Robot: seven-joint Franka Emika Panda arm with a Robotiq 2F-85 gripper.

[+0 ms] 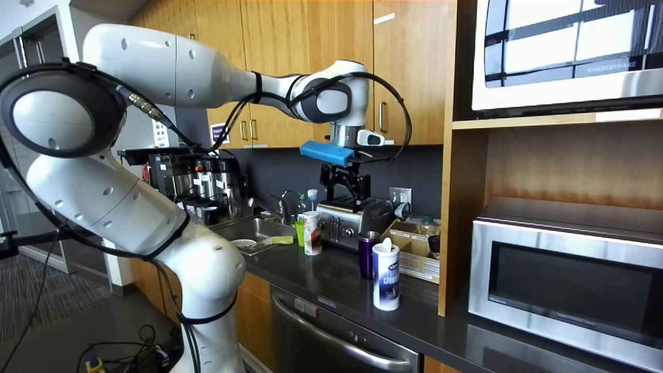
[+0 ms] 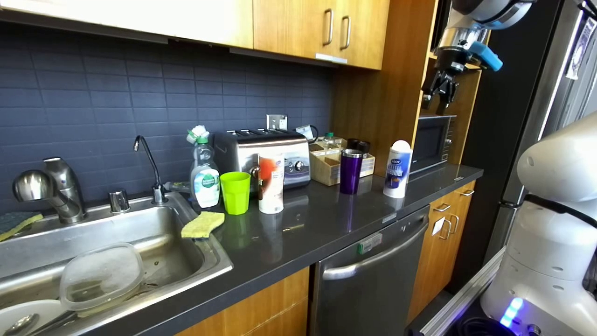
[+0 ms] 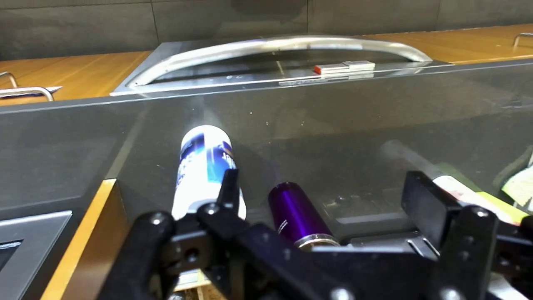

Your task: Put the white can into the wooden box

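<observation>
A white can with a blue label stands upright on the dark counter in both exterior views (image 1: 386,285) (image 2: 396,172), its white lid flap raised. It also shows in the wrist view (image 3: 202,175), partly behind one finger. The wooden box, low, tan and divided, stands behind it against the wall in both exterior views (image 1: 414,262) (image 2: 326,171). Only a bit of the box shows in the wrist view (image 3: 204,289). My gripper is open and empty, high above the counter, in all views (image 1: 346,192) (image 2: 436,101) (image 3: 325,183).
A purple tumbler (image 1: 366,255) stands between can and box. A white-and-red can (image 2: 270,186), green cup (image 2: 235,192) and toaster (image 2: 275,154) stand nearer the sink (image 2: 158,219). A wooden side panel (image 1: 446,207) and microwave (image 1: 564,280) flank the box. It holds a green-capped bottle (image 1: 428,226).
</observation>
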